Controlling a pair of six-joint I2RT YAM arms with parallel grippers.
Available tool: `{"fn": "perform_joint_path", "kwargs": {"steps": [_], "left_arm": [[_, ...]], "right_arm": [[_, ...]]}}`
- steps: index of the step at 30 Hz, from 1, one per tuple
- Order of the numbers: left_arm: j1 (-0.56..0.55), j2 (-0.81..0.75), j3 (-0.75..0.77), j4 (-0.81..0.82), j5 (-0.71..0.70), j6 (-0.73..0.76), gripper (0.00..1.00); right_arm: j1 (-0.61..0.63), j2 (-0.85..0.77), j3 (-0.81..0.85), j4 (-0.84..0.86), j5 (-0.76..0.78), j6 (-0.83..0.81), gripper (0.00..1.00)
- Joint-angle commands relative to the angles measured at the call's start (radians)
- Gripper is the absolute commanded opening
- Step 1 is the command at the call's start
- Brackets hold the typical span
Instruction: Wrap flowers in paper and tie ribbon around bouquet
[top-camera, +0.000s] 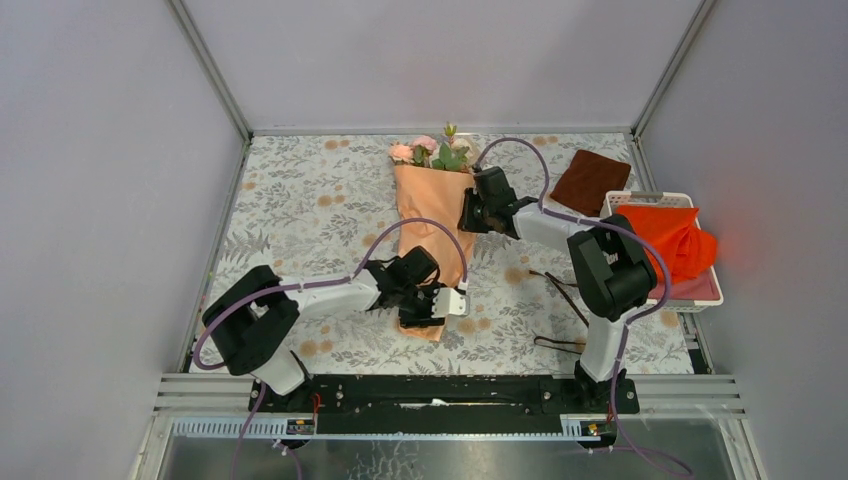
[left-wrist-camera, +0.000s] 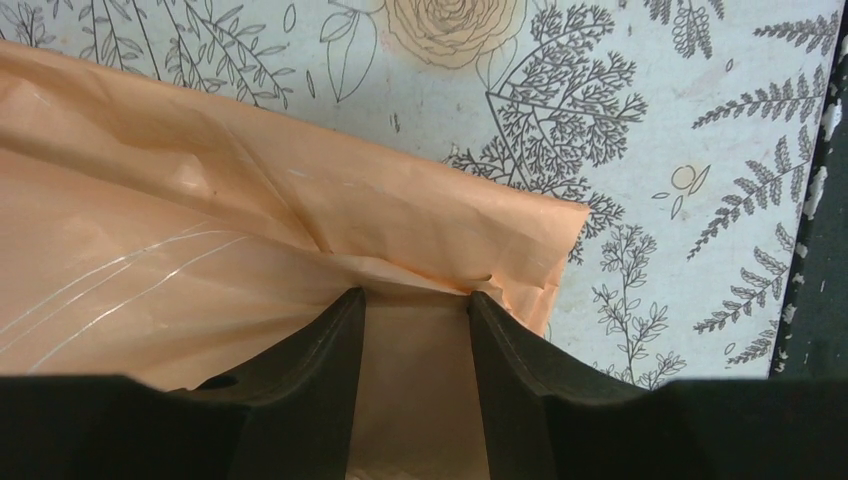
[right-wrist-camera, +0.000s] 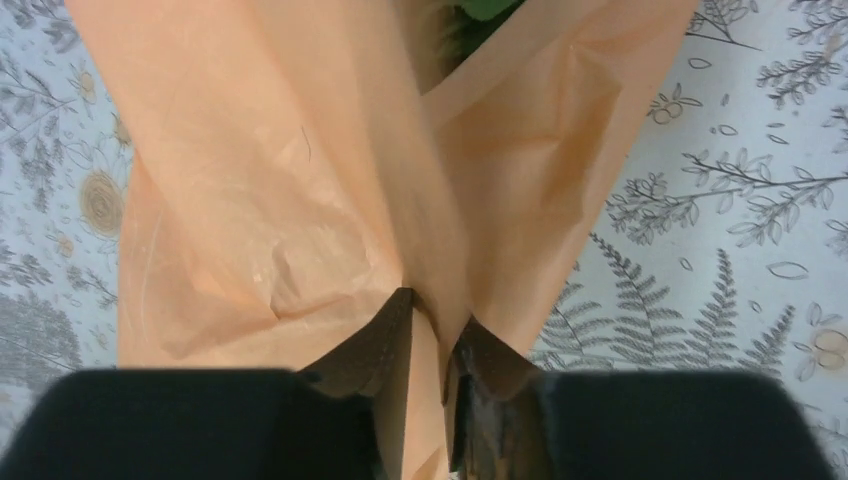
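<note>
Peach-orange wrap, top view: the paper was rolled into a long cone, and the bouquet lay on the patterned table, wide end away from the arm bases.
Flowers, top view: the flowers, pink with green leaves, stuck out of the far, wide end of the cone.
Left end effector, top view: the left gripper sat at the near, narrow end of the bouquet.
Right end effector, top view: the right gripper met the cone's right edge, just below the flowers.
Ribbon, top view: the ribbon lay loose on the table beside the right arm, apart from the bouquet.
Surroundings, top view: a brown cloth lay at the far right; a white basket held an orange cloth.
Left end effector, left wrist view: the fingers stood about half apart, astride the bouquet's narrow end; the paper creased at both tips.
Right end effector, right wrist view: the fingers were nearly together, pinching a fold of the paper between them.
Paper, right wrist view: the cone widened away from the fingers, with green showing at its far opening.
</note>
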Motion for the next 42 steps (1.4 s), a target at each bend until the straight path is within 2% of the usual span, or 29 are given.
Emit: {"fn": "perform_joint_path", "kwargs": {"steps": [1, 2, 3, 6, 11, 14, 17, 20, 22, 24, 26, 29, 31, 34, 38, 42], "left_arm": [[-0.049, 0.073, -0.066, -0.096, 0.003, 0.024, 0.51], [-0.055, 0.063, -0.06, -0.11, 0.004, 0.029, 0.51], [-0.062, 0.052, -0.054, -0.125, 0.006, 0.031, 0.51], [-0.099, 0.014, -0.032, -0.174, 0.008, 0.029, 0.52], [-0.222, -0.036, 0.012, -0.284, 0.017, 0.047, 0.53], [-0.243, -0.036, 0.1, -0.445, 0.162, 0.098, 0.53], [-0.19, -0.084, 0.249, -0.616, 0.303, 0.18, 0.53], [-0.018, -0.127, 0.387, -0.646, 0.393, 0.212, 0.54], [0.096, -0.098, 0.435, -0.575, 0.359, 0.159, 0.5], [0.195, -0.031, 0.48, -0.495, 0.296, 0.091, 0.39], [0.283, 0.058, 0.535, -0.438, 0.242, 0.029, 0.33], [0.4, 0.188, 0.624, -0.317, 0.177, -0.111, 0.33], [0.483, 0.256, 0.688, -0.233, 0.164, -0.229, 0.38], [0.589, 0.315, 0.744, -0.12, 0.224, -0.403, 0.46], [0.686, 0.314, 0.663, 0.115, 0.321, -0.61, 0.59], [0.746, 0.363, 0.615, 0.305, 0.357, -0.794, 0.81]], "right_arm": [[-0.051, 0.028, 0.012, 0.127, -0.102, 0.068, 0.11], [-0.061, 0.039, 0.012, 0.131, -0.103, 0.075, 0.02], [-0.066, 0.048, 0.012, 0.135, -0.096, 0.082, 0.0], [-0.071, 0.073, 0.014, 0.144, -0.063, 0.08, 0.0], [-0.071, 0.1, 0.009, 0.158, -0.056, 0.09, 0.0], [-0.071, 0.098, 0.0, 0.161, -0.055, 0.087, 0.0], [-0.071, 0.092, 0.0, 0.159, -0.062, 0.079, 0.0], [-0.071, 0.084, -0.003, 0.155, -0.068, 0.075, 0.0], [-0.071, 0.081, -0.006, 0.155, -0.071, 0.076, 0.0], [-0.071, 0.079, -0.007, 0.155, -0.074, 0.075, 0.0], [-0.069, 0.079, -0.007, 0.155, -0.078, 0.076, 0.0], [-0.069, 0.078, -0.007, 0.154, -0.083, 0.077, 0.0], [-0.069, 0.075, -0.011, 0.154, -0.084, 0.075, 0.0], [-0.069, 0.07, -0.019, 0.155, -0.082, 0.074, 0.0], [-0.069, 0.076, -0.015, 0.152, -0.09, 0.068, 0.0], [-0.069, 0.072, -0.02, 0.15, -0.088, 0.065, 0.0]]}}
